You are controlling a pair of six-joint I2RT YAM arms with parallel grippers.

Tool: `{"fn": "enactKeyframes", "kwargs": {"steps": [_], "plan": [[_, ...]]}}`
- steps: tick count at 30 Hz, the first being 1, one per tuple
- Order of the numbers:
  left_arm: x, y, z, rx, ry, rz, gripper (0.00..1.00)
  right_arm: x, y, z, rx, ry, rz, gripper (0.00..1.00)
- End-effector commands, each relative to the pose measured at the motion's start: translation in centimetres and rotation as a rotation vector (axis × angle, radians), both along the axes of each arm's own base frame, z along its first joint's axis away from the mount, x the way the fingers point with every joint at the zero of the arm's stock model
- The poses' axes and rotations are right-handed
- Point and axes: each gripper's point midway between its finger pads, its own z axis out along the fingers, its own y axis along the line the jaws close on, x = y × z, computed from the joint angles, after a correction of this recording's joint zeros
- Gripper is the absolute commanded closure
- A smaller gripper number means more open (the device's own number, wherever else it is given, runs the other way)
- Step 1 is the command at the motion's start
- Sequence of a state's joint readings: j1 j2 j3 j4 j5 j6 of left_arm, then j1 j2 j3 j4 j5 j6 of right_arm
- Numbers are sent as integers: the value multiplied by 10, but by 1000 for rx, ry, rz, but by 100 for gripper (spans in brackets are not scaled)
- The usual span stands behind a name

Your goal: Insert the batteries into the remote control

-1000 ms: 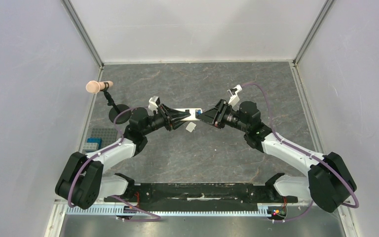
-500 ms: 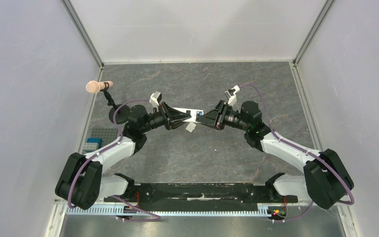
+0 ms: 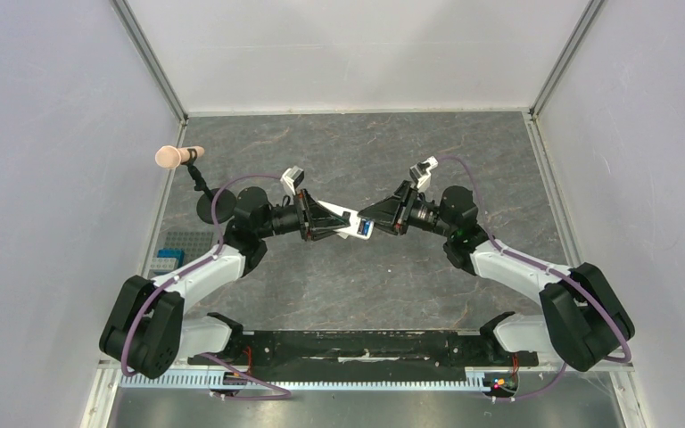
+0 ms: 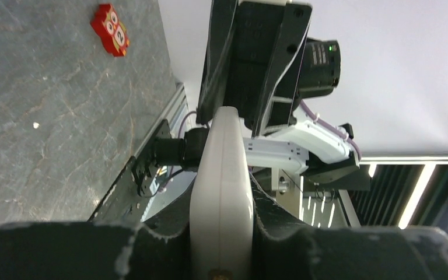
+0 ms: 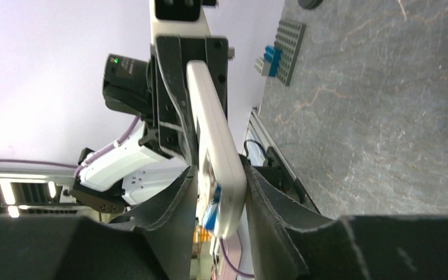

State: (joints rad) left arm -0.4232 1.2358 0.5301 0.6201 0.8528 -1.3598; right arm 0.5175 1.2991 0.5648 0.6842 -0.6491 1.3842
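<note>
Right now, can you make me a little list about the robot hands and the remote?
left gripper: shut on one end of the remote control
right gripper: shut on its other end
remote control: held between both arms, seemingly off the table
blue battery: sitting in the remote control near the right gripper
other battery: cannot see it
owl block: lying on the table
</note>
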Motion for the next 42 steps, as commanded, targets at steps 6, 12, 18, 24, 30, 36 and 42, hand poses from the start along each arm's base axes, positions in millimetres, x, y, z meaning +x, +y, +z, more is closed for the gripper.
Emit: {"fn": "enactKeyframes", "kwargs": {"steps": [6, 12, 18, 24, 30, 36, 42], "plan": [[-9, -2, 12, 10, -118, -96, 98, 6, -4, 23, 6, -123, 3, 50], [-13, -3, 12, 38, -173, -144, 98, -2, -2, 15, -138, -263, 112, 29], [-22, -2, 18, 52, -236, -213, 98, -18, -3, 3, -240, -379, 269, 28], [-29, 0, 20, 87, -276, -272, 98, -37, -8, -3, -271, -476, 390, 29], [-34, 2, 18, 130, -311, -320, 98, -46, -12, -8, -285, -494, 418, 25], [-35, 3, 16, 151, -322, -340, 98, -50, -10, -10, -281, -492, 433, 25], [-36, 3, 14, 150, -317, -350, 98, -56, -3, -9, -269, -500, 460, 26]]}}
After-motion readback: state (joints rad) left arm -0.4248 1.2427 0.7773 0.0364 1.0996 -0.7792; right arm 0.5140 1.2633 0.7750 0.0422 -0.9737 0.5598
